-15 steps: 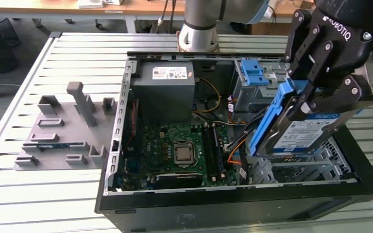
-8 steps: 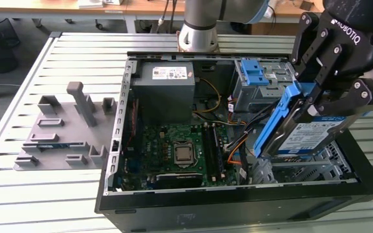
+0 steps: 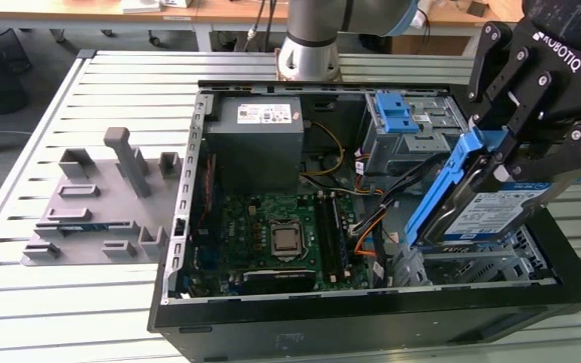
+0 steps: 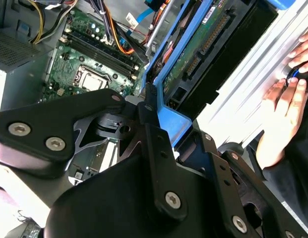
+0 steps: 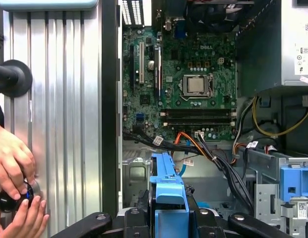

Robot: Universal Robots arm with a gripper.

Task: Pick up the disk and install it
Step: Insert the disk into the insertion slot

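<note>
The gripper (image 3: 520, 160) is clamped across the disk (image 3: 477, 208) at its blue-framed edges, probably a sound hold for something stiff, dense and shock-sensitive.

Tight room at one corner of the case (image 3: 371, 329), open elsewhere
The hand (image 3: 520, 168), clamped on the tilted disk (image 3: 487, 208), hangs over the metal drive cage (image 3: 472, 266). A cable bundle (image 3: 369, 221) crosses just beside the disk's blue frame; the black case wall (image 3: 573, 261) hems the other side, with a person's fingers (image 5: 17, 171) on the desk (image 3: 28, 302) beyond it. Above the motherboard (image 3: 281, 227) the way is open. A grey fixture (image 3: 88, 204) stands near the desk's edge at the exterior view's left, right beside the case.
</note>
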